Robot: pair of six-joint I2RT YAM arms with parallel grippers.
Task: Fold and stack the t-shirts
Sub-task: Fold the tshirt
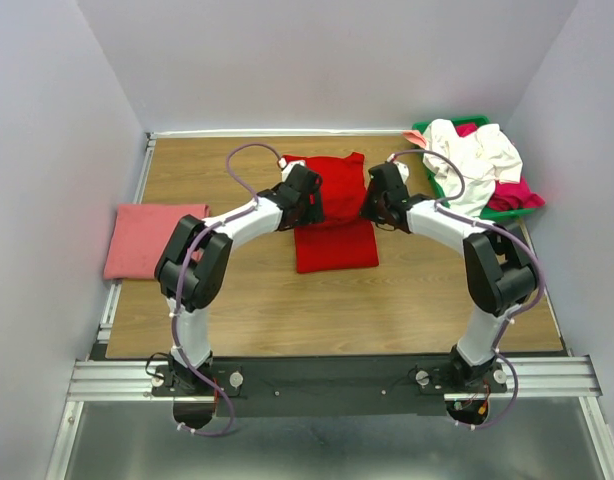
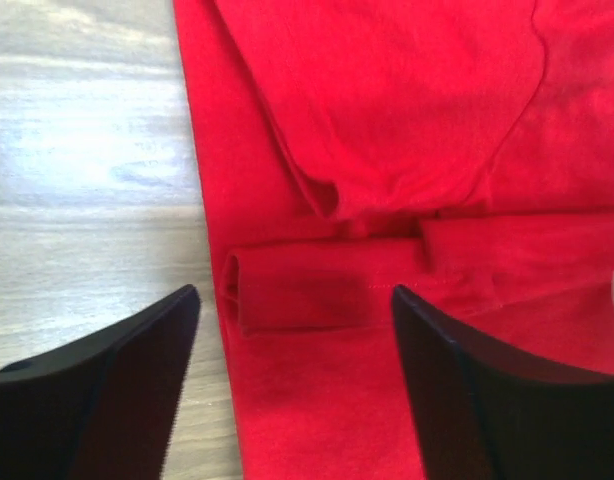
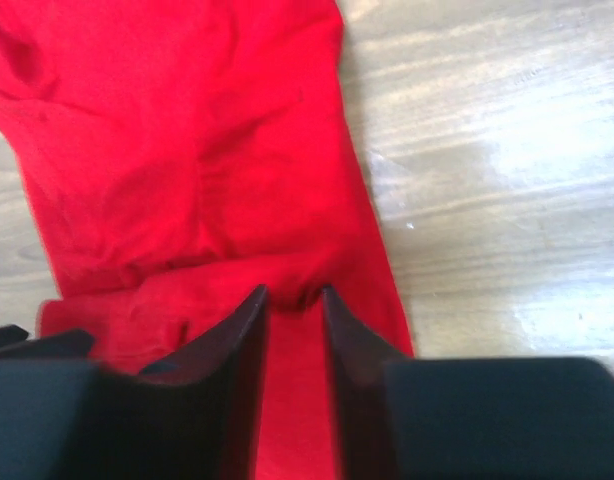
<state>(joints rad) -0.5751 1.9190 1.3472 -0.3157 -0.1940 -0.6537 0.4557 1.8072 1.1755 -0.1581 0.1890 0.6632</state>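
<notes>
The bright red t-shirt (image 1: 334,222) lies partly folded in the middle of the table, with both grippers at its far half. My left gripper (image 1: 309,203) is open over the shirt's left edge; in the left wrist view (image 2: 295,300) its jaws stand wide apart around a small rolled fold of red cloth (image 2: 317,290). My right gripper (image 1: 371,207) is at the shirt's right edge. In the right wrist view (image 3: 292,296) its jaws are nearly together and stand over a pucker of the red t-shirt (image 3: 187,150). The salmon-pink folded t-shirt (image 1: 147,240) lies at the left.
A green tray (image 1: 435,127) at the back right holds a heap of white t-shirts (image 1: 474,160) over magenta ones (image 1: 517,195). Grey walls close in the wooden table (image 1: 287,310) on three sides. A metal rail runs along the near edge.
</notes>
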